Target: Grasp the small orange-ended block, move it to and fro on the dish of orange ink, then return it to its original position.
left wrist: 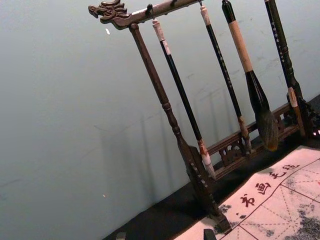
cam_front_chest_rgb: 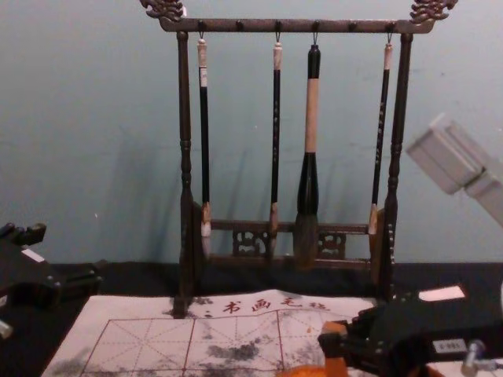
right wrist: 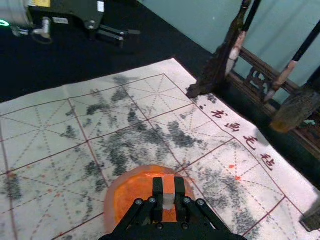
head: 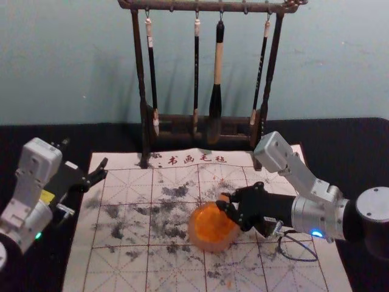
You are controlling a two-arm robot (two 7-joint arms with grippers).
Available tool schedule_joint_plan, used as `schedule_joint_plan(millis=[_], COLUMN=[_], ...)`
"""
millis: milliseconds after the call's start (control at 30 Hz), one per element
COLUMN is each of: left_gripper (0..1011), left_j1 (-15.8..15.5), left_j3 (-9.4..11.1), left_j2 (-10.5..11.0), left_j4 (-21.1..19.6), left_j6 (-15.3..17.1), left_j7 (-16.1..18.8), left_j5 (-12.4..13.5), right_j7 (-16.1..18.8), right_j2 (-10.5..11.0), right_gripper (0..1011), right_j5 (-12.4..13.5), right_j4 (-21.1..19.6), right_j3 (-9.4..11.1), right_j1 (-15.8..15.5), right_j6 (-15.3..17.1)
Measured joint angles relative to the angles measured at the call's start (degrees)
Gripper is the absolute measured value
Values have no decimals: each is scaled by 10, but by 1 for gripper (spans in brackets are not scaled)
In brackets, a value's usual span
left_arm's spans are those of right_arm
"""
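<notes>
Two grippers flank the dish of orange ink [head: 211, 247], the reference landmark. Right gripper [head: 223, 202]: at the dish's far, robot-right side, jaws clamped on the small orange-ended block [right wrist: 168, 185], which overlaps the dish in the wrist view; whether it touches the ink cannot be told. Left gripper [head: 85, 153]: well apart from the dish, farther back on the robot's left, jaws apart. Gridded mat [head: 118, 271]: beneath the dish. Wooden rack [head: 140, 73]: beyond it, bearing four hanging brushes [head: 215, 108].
</notes>
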Motion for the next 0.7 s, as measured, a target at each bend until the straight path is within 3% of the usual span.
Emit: schedule_joint_plan(millis=[333,700], left_gripper=[1001,1001], left_j1=[0,0], left_j3=[0,0], left_j2=[0,0], left_j4=[0,0], left_j6=[0,0], left_j7=[0,0], left_j5=[0,0], right_j7=[-1,-32], right_j2=[9,28], right_gripper=[80,80], right_j5=[17,36], right_j4=[-31,-72], right_j3=[6,35], right_j1=[-18,-41], right_j6=[8,25])
